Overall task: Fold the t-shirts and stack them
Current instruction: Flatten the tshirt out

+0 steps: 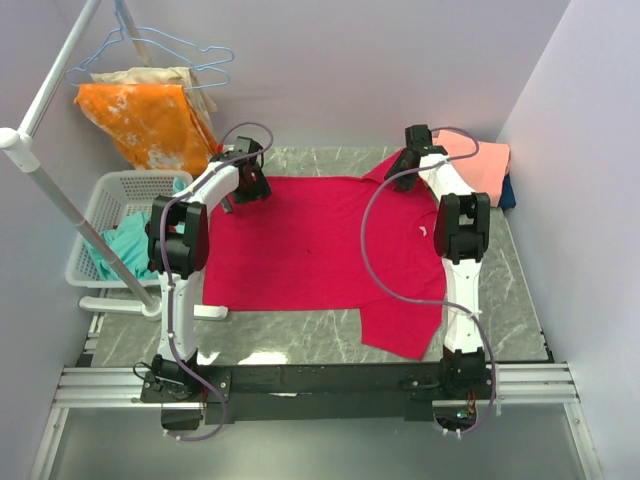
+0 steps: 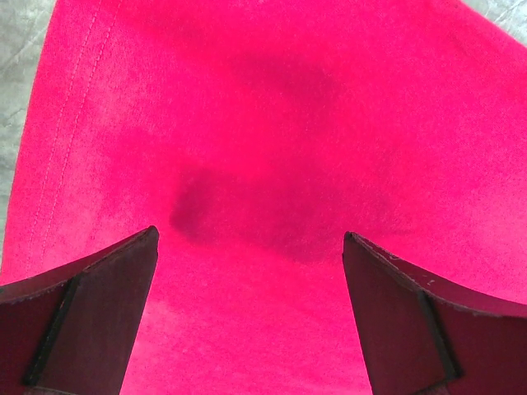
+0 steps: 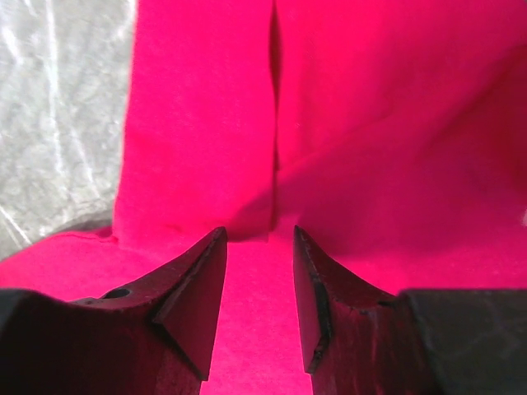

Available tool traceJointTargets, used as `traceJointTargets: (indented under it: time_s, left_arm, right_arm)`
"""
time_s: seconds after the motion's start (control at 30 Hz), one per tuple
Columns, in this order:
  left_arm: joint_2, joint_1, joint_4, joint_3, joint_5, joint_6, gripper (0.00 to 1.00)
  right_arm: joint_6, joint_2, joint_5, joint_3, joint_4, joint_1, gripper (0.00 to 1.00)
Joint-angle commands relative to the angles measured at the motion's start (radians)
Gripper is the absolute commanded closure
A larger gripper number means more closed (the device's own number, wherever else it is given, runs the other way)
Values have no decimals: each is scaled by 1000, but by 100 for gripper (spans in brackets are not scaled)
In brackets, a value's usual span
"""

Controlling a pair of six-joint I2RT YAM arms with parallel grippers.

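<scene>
The crimson-red t-shirt point(image 1: 310, 245) lies spread across the grey marble-patterned table point(image 1: 520, 300). One short sleeve reaches towards the near edge beside the right arm's base. A small white mark point(image 1: 422, 228) shows on the cloth near the right arm, too small to read; no other writing shows anywhere.

The left gripper point(image 1: 245, 185) is over the shirt's far left corner. In its wrist view its jaws stand wide apart above flat red cloth with a stitched hem, holding nothing.

The right gripper point(image 1: 402, 170) is at the shirt's far right part. In its wrist view the fingers point(image 3: 193, 288) are drawn partly together with a narrow gap. Their tips are at the foot of a raised fold of red cloth. They do not pinch it yet.

At the far right corner the salmon-pink t-shirt point(image 1: 482, 160) lies on the dark blue one point(image 1: 508, 190).

To the left stands a white laundry basket point(image 1: 105, 200) holding a teal cloth point(image 1: 125, 250). Above it an orange white-blotched cloth point(image 1: 150, 120) hangs on a hanger.
</scene>
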Motion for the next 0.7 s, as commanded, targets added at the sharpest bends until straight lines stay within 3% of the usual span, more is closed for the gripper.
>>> traceJointTargets:
  time_s: [0.0, 0.3, 0.4, 0.53, 0.67]
  left_arm:
    - [-33, -6, -16, 34, -18, 0, 0]
    - [-56, -6, -27, 7, -38, 18, 1]
    - [-59, -6, -33, 8, -49, 21, 1]
    - [-60, -3, -39, 8, -57, 32, 1]
    - [-62, -4, -42, 10, -61, 38, 1]
  right_arm:
    - [9, 2, 8, 17, -13, -5, 57]
    - [58, 19, -33, 12, 51, -5, 64]
    - [75, 29, -50, 29, 57, -6, 73]
    - [95, 29, -72, 29, 80, -4, 100]
    - [112, 16, -92, 3, 123, -4, 100]
